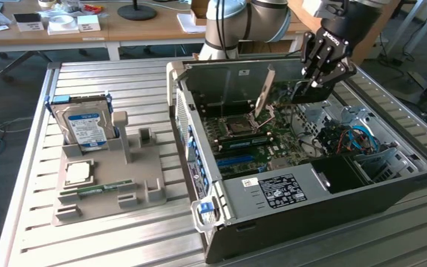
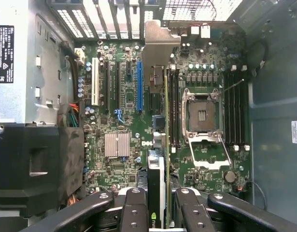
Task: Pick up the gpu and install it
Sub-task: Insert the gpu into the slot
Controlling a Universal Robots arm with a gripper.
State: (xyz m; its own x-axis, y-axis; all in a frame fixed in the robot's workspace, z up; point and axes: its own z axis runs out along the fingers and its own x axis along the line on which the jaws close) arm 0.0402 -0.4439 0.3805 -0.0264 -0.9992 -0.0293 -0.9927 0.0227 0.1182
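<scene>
gpu (image 1: 288, 94): held edge-up in the gripper, over the motherboard inside the open case, silver bracket toward the slotted rear wall
gripper (image 1: 321, 78): closed narrow on the card's upper edge, fingers (image 2: 134, 212) on either side of it
motherboard (image 1: 251, 139): green, flat in the case; blue slot (image 2: 139, 87) just beside the card's line (CPU socket (image 2: 202, 115) on its other side)
case (image 1: 310, 194): on its side on the slatted table (image 1: 109, 245)
hard drive (image 1: 84, 125): upright in a grey holder (image 1: 124, 183), well apart from the case
</scene>
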